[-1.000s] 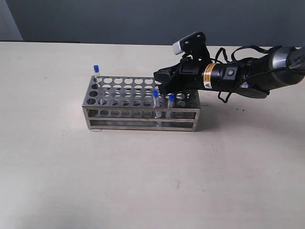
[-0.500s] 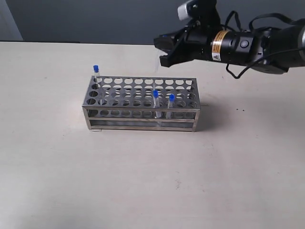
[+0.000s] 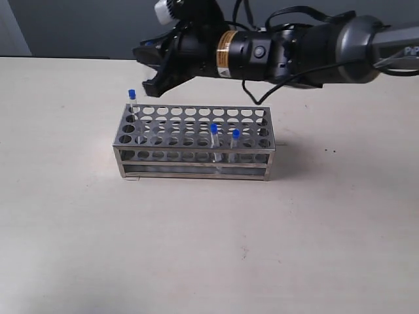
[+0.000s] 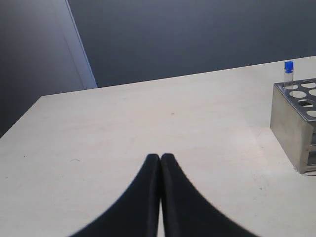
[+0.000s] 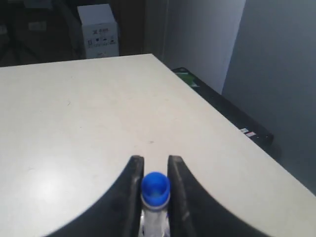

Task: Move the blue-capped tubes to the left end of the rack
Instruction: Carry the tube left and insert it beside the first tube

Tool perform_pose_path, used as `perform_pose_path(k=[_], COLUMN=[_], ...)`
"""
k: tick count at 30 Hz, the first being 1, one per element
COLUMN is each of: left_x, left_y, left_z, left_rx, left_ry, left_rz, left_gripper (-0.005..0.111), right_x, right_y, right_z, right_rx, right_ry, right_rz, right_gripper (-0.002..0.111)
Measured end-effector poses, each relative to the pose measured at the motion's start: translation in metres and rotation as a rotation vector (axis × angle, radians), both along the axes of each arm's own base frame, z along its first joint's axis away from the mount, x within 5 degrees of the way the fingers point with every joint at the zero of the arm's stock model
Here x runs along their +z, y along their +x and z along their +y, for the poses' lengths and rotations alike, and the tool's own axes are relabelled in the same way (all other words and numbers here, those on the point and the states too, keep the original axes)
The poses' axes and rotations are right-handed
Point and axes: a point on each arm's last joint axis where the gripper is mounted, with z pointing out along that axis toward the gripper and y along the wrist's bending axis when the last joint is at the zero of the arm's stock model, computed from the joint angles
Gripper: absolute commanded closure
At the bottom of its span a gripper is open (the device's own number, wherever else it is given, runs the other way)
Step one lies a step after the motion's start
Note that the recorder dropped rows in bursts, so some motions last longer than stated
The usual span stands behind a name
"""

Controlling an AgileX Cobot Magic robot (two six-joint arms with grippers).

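Right claw point(image 5: 155, 164) is clamped on a blue-capped tube point(image 5: 155, 187). The cap sits squarely between the two black fingers point(image 5: 132, 190), just under their tips, with clear tube wall showing beneath it. Over in the exterior view, that claw point(image 3: 145, 69) hangs at the upper left-centre of the frame, above and behind the left end of the rack point(image 3: 190, 171), clear of the table point(image 3: 196, 248). From there the held tube is hard to pick out.

Three more are in the rack. The corner tube point(image 3: 131, 98) stands upright in the back-left hole. A front tube point(image 3: 213, 136) and its neighbour point(image 3: 235, 139) stand side by side in the front row, right of the middle. All are thin and clear with bright blue caps. The rack is shiny steel with open sides, its top plate pierced by rows of round holes.

Left claw point(image 4: 160, 163) sits low in the centre of its own view, pinched together with the tips touching and nothing between them. The rack's end wall point(image 4: 291, 133) is at the right edge, well apart from it.

There is a yellow-orange band label point(image 3: 224, 54) on the right arm, its print too small to read. A white box point(image 5: 98, 34) sits at the upper left of the right wrist view, its dark print unreadable.
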Motion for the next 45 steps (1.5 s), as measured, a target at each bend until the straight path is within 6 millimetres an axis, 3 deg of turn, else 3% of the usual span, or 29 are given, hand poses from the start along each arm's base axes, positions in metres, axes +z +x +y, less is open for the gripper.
perform_pose_path(k=[5,13,32,39,41,45], left_x=[0.0,0.0,0.0,0.0,0.0,0.0], left_y=[0.0,0.0,0.0,0.0,0.0,0.0], left_z=[0.0,0.0,0.0,0.0,0.0,0.0], left_rx=[0.0,0.0,0.0,0.0,0.0,0.0], left_ry=[0.0,0.0,0.0,0.0,0.0,0.0], left_rz=[0.0,0.0,0.0,0.0,0.0,0.0], left_gripper=[0.106,0.106,0.106,0.106,0.106,0.106], right_x=[-0.017,-0.036,-0.029,-0.06,-0.067,-0.074], right_y=[-0.006,-0.007,0.0,0.002,0.003,0.002], right_z=[0.02,0.027,0.035,0.039,0.039,0.04], right_rx=[0.015,0.02,0.019,0.027,0.028,0.035], right_ry=[-0.048,-0.078,-0.054,-0.089,-0.094,-0.098], right_rz=[0.022,0.054,0.046,0.105,0.119,0.13], right_gripper=[0.108,0.108,0.108,0.108,0.103,0.079])
